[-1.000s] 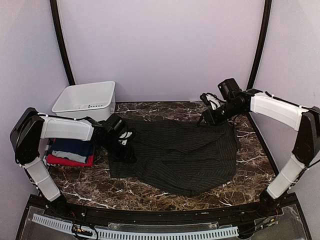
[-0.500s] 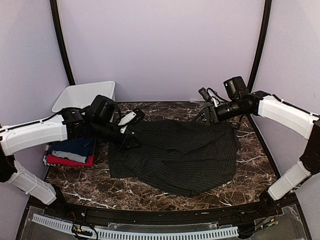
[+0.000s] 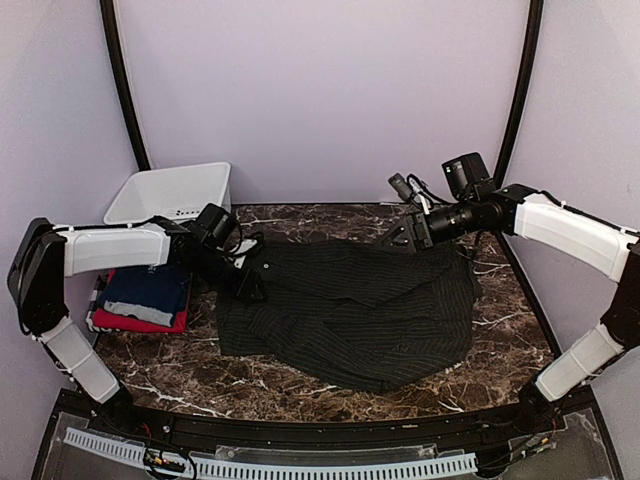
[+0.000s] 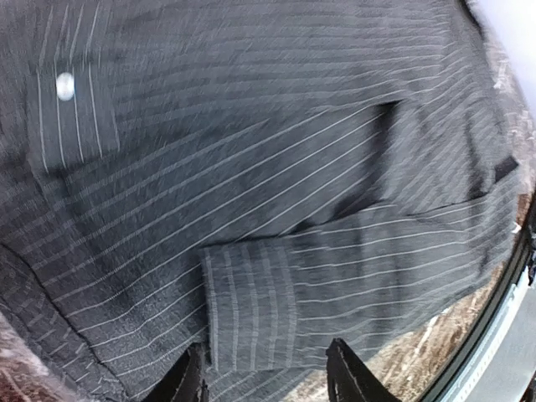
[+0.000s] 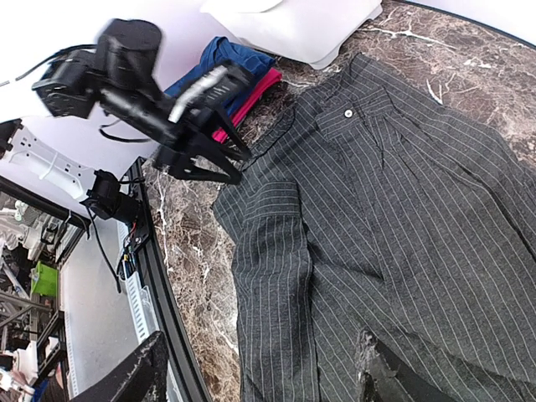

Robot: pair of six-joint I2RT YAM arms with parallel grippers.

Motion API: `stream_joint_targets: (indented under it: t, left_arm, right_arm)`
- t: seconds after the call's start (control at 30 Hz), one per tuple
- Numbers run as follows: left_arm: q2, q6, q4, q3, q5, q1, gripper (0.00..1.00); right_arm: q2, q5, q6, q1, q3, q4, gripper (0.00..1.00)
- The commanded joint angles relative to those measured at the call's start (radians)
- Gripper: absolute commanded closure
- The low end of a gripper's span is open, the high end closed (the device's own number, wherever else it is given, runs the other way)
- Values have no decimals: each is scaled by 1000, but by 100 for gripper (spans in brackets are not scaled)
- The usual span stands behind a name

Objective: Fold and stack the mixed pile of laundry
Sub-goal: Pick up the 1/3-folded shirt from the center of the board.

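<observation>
The dark charcoal pinstriped shirt lies spread flat across the middle of the marble table. It also fills the left wrist view and shows in the right wrist view. My left gripper hovers open and empty over the shirt's far left part; a folded sleeve cuff lies just beyond its fingertips. My right gripper is open and empty above the shirt's far right edge. The navy T-shirt lies folded on the red T-shirt at the table's left side.
The white plastic bin stands at the back left corner, behind the folded stack. Bare marble shows along the front and at the right. A black rail runs along the table's front edge.
My left arm lifted and swung its gripper up, then came back down over the shirt's far left part. My right gripper shifted a little to the left. The shirt has barely moved.
</observation>
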Motion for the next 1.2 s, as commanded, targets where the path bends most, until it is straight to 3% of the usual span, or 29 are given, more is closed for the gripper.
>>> stream_joint_targets:
  t: [0.0,0.2,0.33,0.47,0.53,0.6,0.77,0.97,1.17]
  left_arm:
    - [86,-78,-46,28,50,24,52]
    - [205,-136,37,11,109,34,54]
    - [219,-139,72,1,141,32,61]
    - [174,-108,94,-1,185,8,74]
    - [155,-84,88,9,200,-9,96]
    - [117,-52,85,14,202,-33,100]
    - [-67,84,78,15,161,-146,100]
    - [-241,211,-15,59,172,-186,100]
    - [-367,321,-52,87,294,-215,100]
  right_arm:
    - [-4,-4,-8,0,-10,29,27]
    - [7,-2,-12,0,-17,34,27]
    - [4,8,-23,-1,-9,19,27]
    - [13,4,-24,-1,-13,23,27]
    - [17,4,-19,-1,-16,28,28]
    - [13,11,-12,-2,-20,37,28]
    - [18,-28,13,1,-32,76,27]
    - [54,-115,23,25,-63,162,25]
    - [68,-142,-39,135,-53,279,19]
